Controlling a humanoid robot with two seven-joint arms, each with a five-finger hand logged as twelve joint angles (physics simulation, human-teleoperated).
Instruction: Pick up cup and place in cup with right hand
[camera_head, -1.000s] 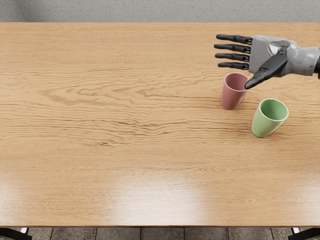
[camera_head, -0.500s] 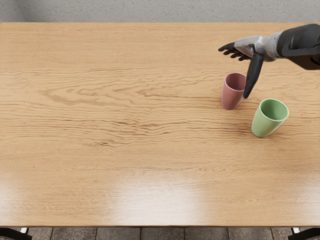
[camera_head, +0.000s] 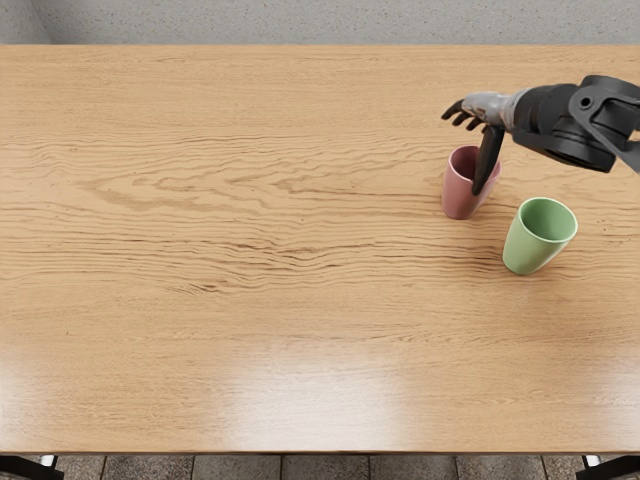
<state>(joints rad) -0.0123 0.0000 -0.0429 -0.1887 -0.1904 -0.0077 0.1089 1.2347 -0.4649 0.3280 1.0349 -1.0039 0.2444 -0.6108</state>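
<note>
Grey-black metal-look right hand (camera_head: 487, 108), loosely open, empty, hangs by tapered pink plastic-looking cup (camera_head: 459, 196), presumably to line up a grasp.

The thumb (camera_head: 487, 162) of the right hand (camera_head: 487, 108) is hiding a part of the rim and of the inside of the pink cup (camera_head: 461, 196), and if it touches this cup, I cannot tell. Just above the pink cup in the view, the fingers (camera_head: 456, 109) partly cover one another; to the right of the same cup, the arm (camera_head: 560, 125) is cut by the picture's edge.
</note>
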